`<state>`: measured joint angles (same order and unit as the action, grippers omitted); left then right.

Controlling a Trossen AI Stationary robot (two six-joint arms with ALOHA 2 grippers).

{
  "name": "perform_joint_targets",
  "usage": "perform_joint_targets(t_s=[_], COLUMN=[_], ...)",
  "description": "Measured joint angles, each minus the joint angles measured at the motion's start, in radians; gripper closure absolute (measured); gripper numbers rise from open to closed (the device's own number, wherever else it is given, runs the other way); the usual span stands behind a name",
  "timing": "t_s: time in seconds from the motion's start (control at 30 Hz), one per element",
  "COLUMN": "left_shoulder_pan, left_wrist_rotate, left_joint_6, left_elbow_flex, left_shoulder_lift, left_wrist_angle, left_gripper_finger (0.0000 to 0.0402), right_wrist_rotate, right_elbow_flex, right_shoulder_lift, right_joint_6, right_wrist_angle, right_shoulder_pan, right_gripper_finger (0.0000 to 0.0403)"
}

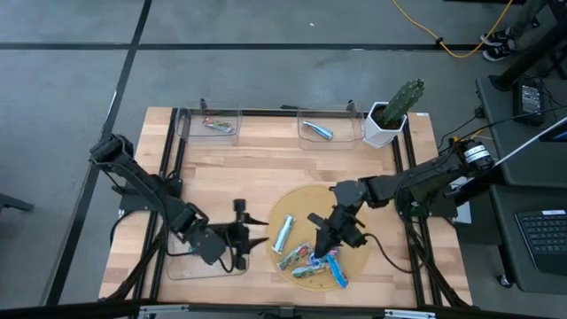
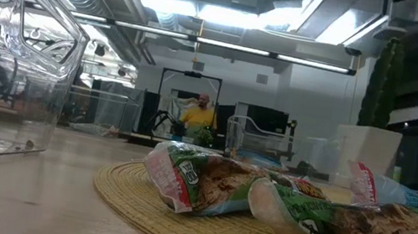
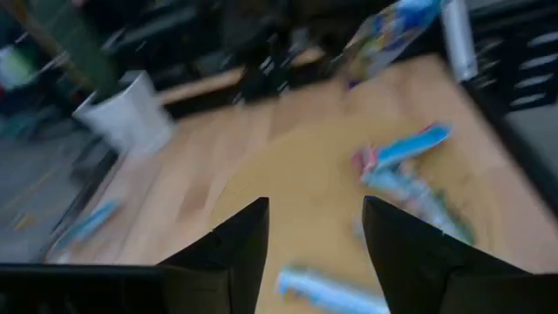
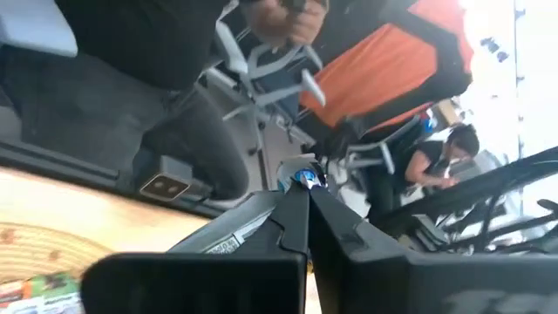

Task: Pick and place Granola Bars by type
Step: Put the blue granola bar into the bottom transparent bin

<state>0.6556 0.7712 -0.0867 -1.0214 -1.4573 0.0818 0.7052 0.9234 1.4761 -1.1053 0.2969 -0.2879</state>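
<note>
Though blurred in the left wrist view, blue bar (image 3: 392, 30) pinched by one end in the closed right gripper (image 1: 317, 237), raised above the round woven mat (image 1: 354, 208). Just beneath and beside that claw, loose granola bars (image 1: 314, 261) heaped on the mat, with a silver bar (image 1: 283, 233) lying between the two claws. Left gripper (image 1: 257, 235) parted and empty at the mat's edge, facing the right one. Well beyond both claws, two clear trays (image 1: 190, 120), one bar in each.
</note>
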Motion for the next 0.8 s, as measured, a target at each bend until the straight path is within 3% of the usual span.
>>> perform_joint_targets(t_s=[0.23,0.43,0.8], left_shoulder_pan=[-0.097,-0.189,-0.275], left_wrist_rotate=[-0.239,-0.416,-0.692], left_joint_6=[0.208,0.235,0.265], left_elbow_flex=[0.0,0.0,0.0], left_shoulder_lift=[-0.083,-0.179,-0.286], left_wrist_angle=[-0.307,-0.458,-0.734], left_gripper_finger=[0.017,0.0133,0.0131], right_wrist_rotate=[0.022,0.022,0.011], right_elbow_flex=[0.0,0.0,0.0], right_shoulder_lift=[0.0,0.0,0.0], right_joint_6=[0.0,-0.002,-0.004], right_wrist_angle=[0.013,0.015,0.014], right_shoulder_pan=[0.005,0.005,0.025], right_gripper_finger=[0.0398,0.0398,0.0398])
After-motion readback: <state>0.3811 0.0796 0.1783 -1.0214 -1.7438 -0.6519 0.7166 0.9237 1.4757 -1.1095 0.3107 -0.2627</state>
